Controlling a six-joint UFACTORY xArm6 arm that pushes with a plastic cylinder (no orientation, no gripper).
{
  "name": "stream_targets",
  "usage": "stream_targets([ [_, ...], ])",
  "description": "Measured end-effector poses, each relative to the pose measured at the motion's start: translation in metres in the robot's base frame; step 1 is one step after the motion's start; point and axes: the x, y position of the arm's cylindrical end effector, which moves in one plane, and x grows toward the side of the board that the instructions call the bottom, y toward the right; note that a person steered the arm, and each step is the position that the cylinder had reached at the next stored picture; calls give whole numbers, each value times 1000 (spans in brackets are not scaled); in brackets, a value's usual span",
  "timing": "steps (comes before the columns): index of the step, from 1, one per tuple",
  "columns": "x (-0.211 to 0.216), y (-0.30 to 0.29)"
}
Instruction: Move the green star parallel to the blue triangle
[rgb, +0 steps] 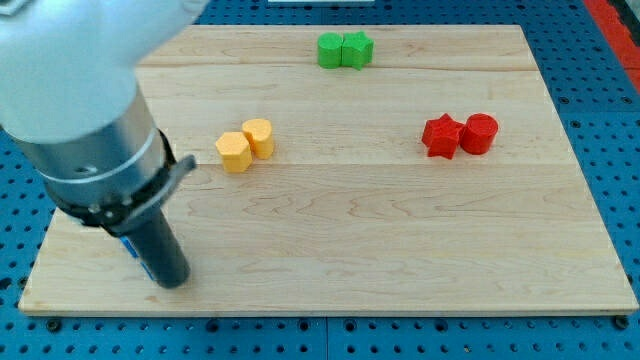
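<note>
Two green blocks sit touching near the view's top centre: the left one (330, 51) and the right one (357, 48). I cannot tell for sure which is the star. A sliver of blue (128, 246) shows beside the rod at the lower left and may be the blue triangle, mostly hidden by the arm. My tip (172, 282) rests on the board near its bottom left corner, far from the green blocks and just right of and below the blue sliver.
Two yellow blocks (233, 152) (258, 137) touch left of centre, up and to the right of my tip. A red star (441, 136) and a red round block (479, 132) touch at the right. The wooden board (400, 250) lies on a blue perforated table.
</note>
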Motion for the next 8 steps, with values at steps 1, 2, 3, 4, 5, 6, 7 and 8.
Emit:
stream_targets([
  [1, -7, -20],
  [2, -4, -6],
  [3, -19, 74],
  [4, -19, 103],
  [5, -19, 104],
  [6, -38, 148],
  [7, -86, 219],
  [8, -127, 211],
])
